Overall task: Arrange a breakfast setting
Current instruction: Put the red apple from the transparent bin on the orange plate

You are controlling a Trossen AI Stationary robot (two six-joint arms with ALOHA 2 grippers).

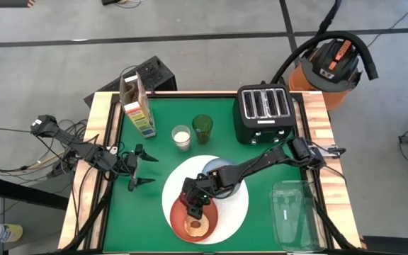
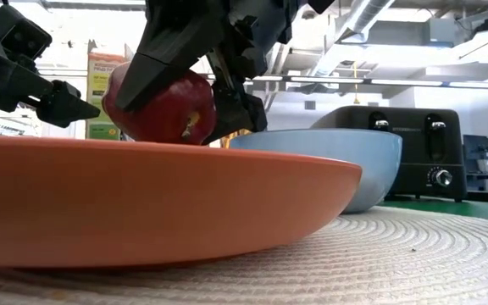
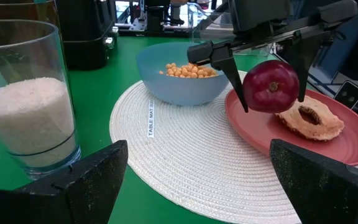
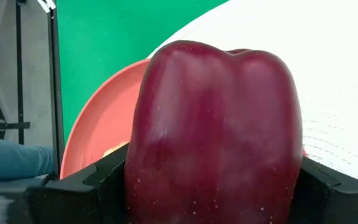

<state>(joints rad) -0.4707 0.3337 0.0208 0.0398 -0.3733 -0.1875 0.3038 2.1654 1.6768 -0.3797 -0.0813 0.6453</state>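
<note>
A dark-red apple [image 3: 271,86] sits between the fingers of my right gripper [image 1: 193,202], over the orange-red plate [image 3: 353,146]. A bagel [image 3: 309,121] lies on that plate. The plate rests on a round white woven mat [image 3: 191,155], next to a light-blue bowl [image 3: 179,84] holding small yellow cereal balls. My left gripper [image 1: 147,171] stands open over the green table's left side, touching nothing and pointing toward the mat. My right gripper pinches the apple's two opposite sides [image 4: 145,155] between its two fingers [image 3: 232,68]. The fingers slant down from above, from the table's right and far side. The apple is low over the plate beside the bagel; whether its underside touches the plate I cannot tell.
A black toaster [image 1: 264,112] stands at the far right, a clear container [image 1: 294,212] at the near right. A carton [image 1: 137,106], a green glass [image 1: 202,127] and a clear glass of white stuff [image 1: 182,137] stand at the far left and middle.
</note>
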